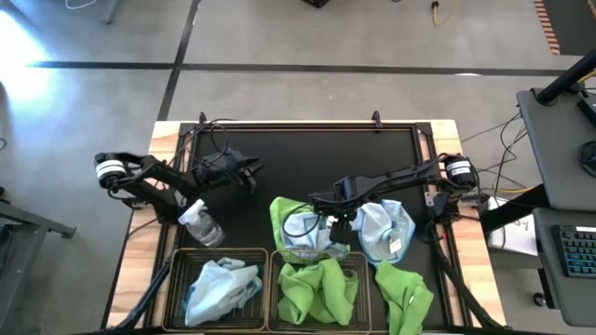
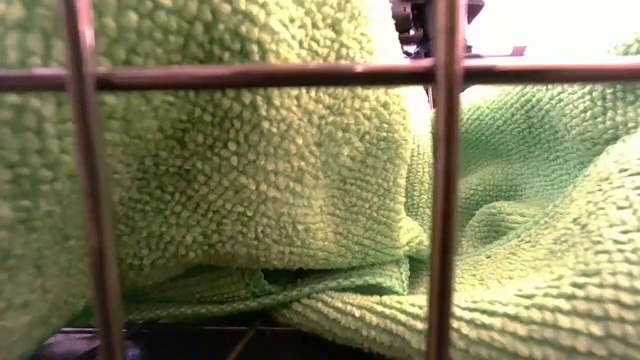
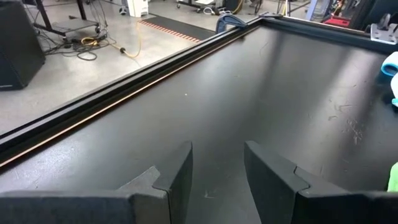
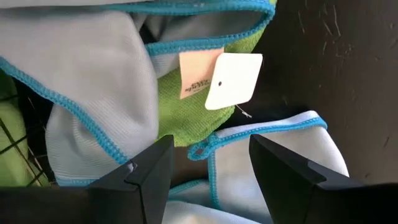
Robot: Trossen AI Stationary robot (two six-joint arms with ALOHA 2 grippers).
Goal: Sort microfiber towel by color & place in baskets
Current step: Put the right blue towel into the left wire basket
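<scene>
Two wire baskets stand side by side at the table's near edge. The left basket holds a pale blue towel. The right basket holds a lime green towel, which fills the low view behind the mesh wires. Just beyond the baskets lies a heap of pale blue towels over a green one. A further green towel lies right of the baskets. My right gripper hovers open over the heap. My left gripper is open above the bare mat.
A small clear spray bottle lies on the black mat just beyond the left basket, near my left arm. A white tag and a pink label show on the heap. The mat's far half is bare.
</scene>
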